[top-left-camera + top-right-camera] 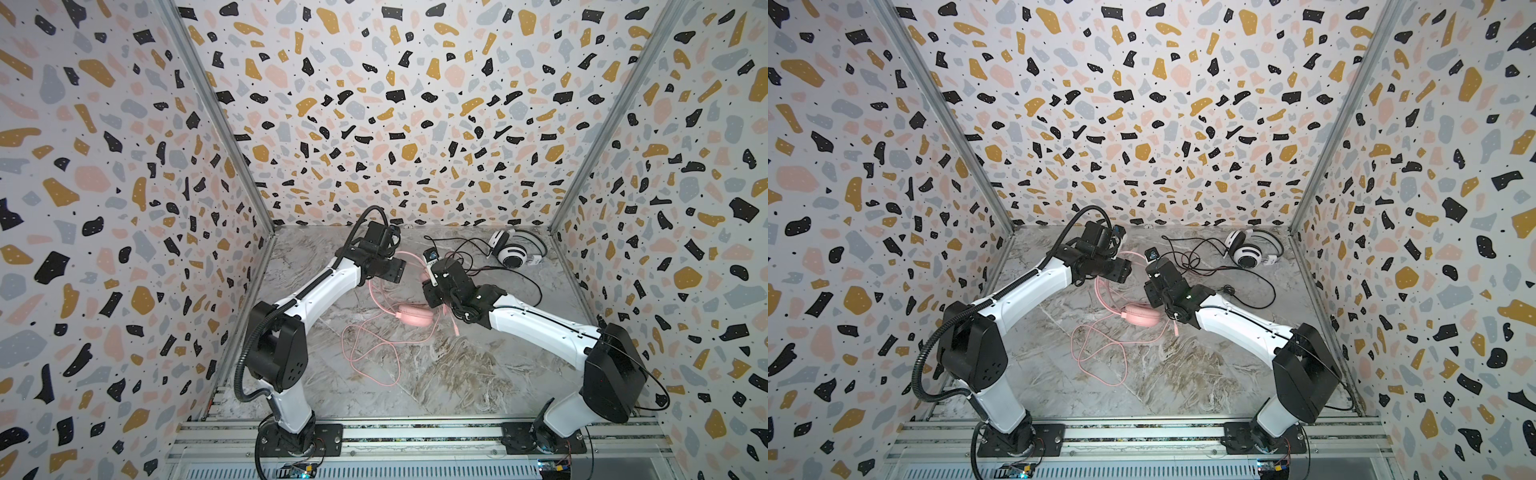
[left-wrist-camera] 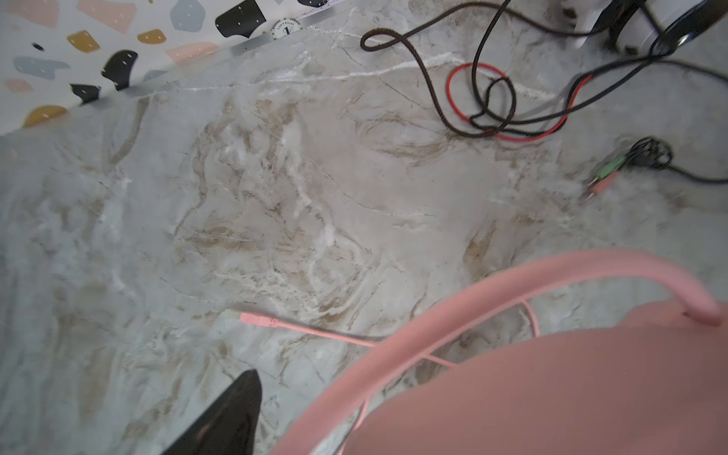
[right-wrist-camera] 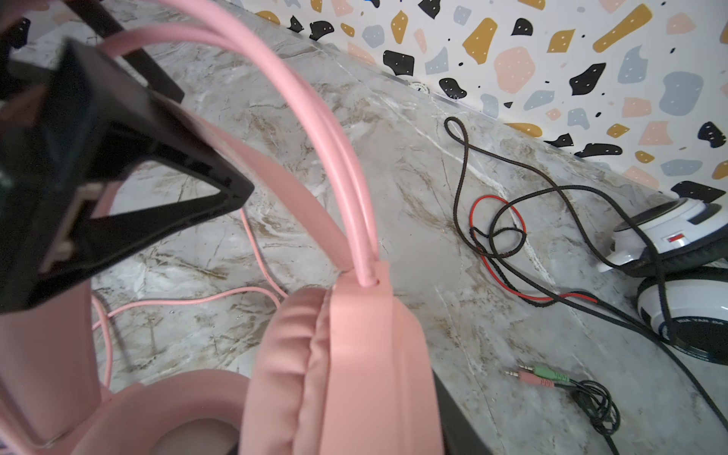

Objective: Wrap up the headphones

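1. Right wrist view showed the right gripper [image 3: 342, 287] pinching one padded cup of the pink headset [image 3: 338, 366], a black finger [image 3: 130, 173] on either side; the headband arched away above the marble surface [image 3: 413, 189].
2. In both top views that headset was near the middle of the surface; its pink cord [image 1: 370, 353] lay in loose loops toward the near edge.
3. The left gripper [image 1: 394, 271] hung over the headband; one finger [image 2: 232, 417] showed beside pink plastic, and its jaws were spread.
4. The white-and-black headset [image 1: 513, 251] lay in the far right corner, with its black and red cords [image 3: 496, 236] tangled beside it.
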Tool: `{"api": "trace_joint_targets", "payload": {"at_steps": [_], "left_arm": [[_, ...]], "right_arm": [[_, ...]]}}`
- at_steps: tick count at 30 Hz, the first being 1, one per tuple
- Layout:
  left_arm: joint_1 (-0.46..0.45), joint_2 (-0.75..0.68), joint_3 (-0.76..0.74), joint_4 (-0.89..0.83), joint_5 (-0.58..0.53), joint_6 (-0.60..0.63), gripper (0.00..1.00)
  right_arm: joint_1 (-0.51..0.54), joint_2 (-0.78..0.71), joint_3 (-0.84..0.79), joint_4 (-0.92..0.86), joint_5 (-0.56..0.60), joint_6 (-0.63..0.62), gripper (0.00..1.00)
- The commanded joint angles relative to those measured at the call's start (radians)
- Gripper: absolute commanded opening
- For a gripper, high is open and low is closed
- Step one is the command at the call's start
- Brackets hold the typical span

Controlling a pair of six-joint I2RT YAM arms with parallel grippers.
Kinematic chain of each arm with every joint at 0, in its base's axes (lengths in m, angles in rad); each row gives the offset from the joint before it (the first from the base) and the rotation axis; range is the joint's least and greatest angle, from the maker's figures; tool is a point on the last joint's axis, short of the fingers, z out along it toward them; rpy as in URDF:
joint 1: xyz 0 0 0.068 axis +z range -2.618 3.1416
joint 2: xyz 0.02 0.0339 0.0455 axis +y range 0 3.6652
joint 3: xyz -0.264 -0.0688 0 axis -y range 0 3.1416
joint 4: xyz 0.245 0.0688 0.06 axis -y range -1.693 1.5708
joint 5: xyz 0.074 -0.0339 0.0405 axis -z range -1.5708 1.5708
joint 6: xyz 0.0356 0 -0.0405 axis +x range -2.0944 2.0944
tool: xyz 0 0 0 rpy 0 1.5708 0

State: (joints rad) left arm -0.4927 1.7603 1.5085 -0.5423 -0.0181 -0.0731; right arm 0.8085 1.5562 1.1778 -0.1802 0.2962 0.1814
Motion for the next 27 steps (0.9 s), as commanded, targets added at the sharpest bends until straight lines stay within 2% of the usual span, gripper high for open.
{"api": "trace_joint_targets", "payload": {"at_steps": [1, 5, 8, 13, 19, 23, 27], "left_arm": [[-0.004, -0.009, 0.021, 0.018, -0.058, 0.012, 0.68], [-0.006, -0.004, 0.028, 0.009, -0.055, 0.011, 0.47], [-0.006, -0.006, 0.020, 0.016, -0.074, 0.012, 0.38], [-0.006, -0.004, 0.023, 0.012, -0.054, 0.011, 0.25], [-0.006, -0.011, 0.023, 0.010, -0.071, 0.010, 0.02], [-0.004, -0.025, 0.008, 0.022, -0.120, 0.010, 0.00], [0.003, -0.031, 0.013, 0.018, -0.113, 0.003, 0.00]], "right_arm": [[0.012, -0.059, 0.027, 0.049, -0.054, -0.007, 0.45], [0.016, -0.092, -0.018, 0.109, -0.065, -0.005, 0.45], [0.014, -0.103, -0.007, 0.089, -0.048, 0.006, 0.45], [0.009, -0.135, -0.049, 0.142, -0.088, 0.001, 0.45], [0.008, -0.152, -0.071, 0.184, -0.150, 0.022, 0.49], [0.004, -0.147, -0.049, 0.168, -0.170, 0.039, 0.61], [-0.004, -0.177, -0.078, 0.207, -0.198, 0.046, 0.75]]}}
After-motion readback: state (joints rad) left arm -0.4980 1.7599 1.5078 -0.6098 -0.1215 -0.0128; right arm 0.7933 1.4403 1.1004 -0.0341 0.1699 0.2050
